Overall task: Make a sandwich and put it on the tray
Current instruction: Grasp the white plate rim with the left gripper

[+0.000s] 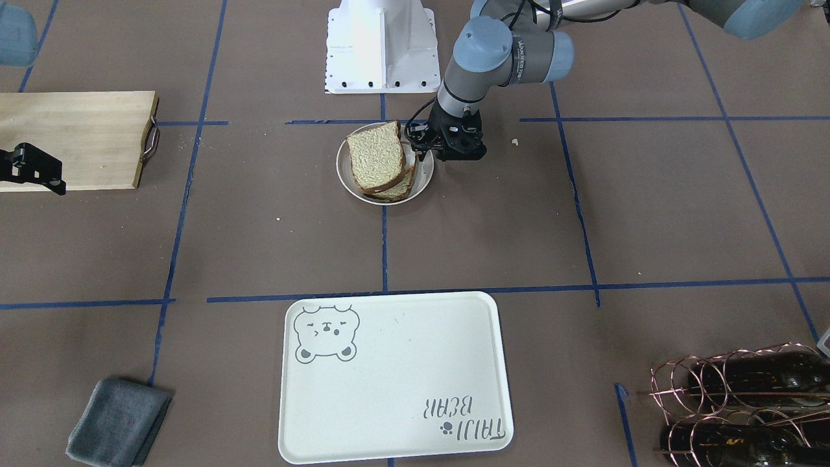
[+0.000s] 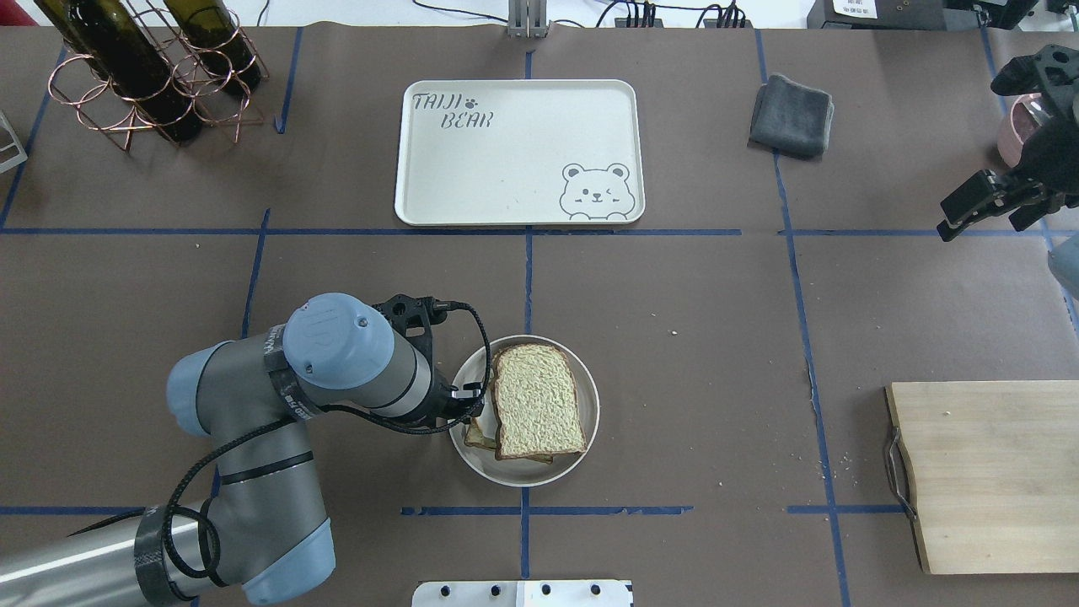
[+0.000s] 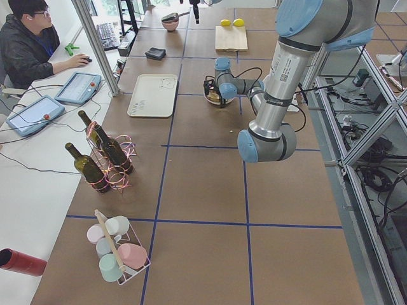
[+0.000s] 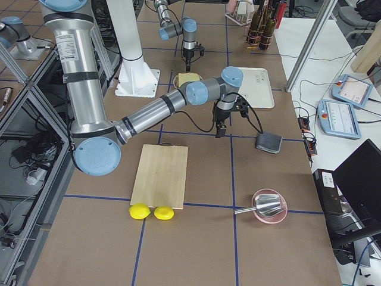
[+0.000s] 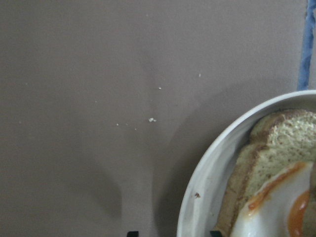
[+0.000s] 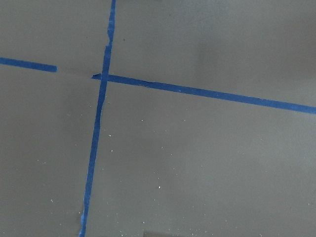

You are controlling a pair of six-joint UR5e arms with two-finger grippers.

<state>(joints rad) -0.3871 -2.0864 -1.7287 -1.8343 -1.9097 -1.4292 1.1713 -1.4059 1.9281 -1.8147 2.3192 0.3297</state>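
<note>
The sandwich sits on a small round white plate (image 1: 343,175): a top bread slice (image 1: 375,155) lies skewed and tilted over the bottom slice (image 1: 399,190). In the left wrist view the bottom slice (image 5: 266,158) carries the fried egg (image 5: 276,207). My left gripper (image 1: 421,150) is low at the plate's rim on the robot's left side, its jaws apart and astride the rim (image 5: 197,197), holding nothing. The cream bear tray (image 1: 389,389) lies bare across the table. My right gripper (image 2: 948,229) hangs far to the right, over bare table; it is open and empty.
A wooden board (image 2: 995,472) with a metal handle lies at the robot's right. A grey folded cloth (image 2: 792,114) lies right of the tray. A copper rack of wine bottles (image 2: 143,76) stands far left. Two lemons (image 4: 152,212) and a pink bowl (image 4: 268,208) lie beyond the board.
</note>
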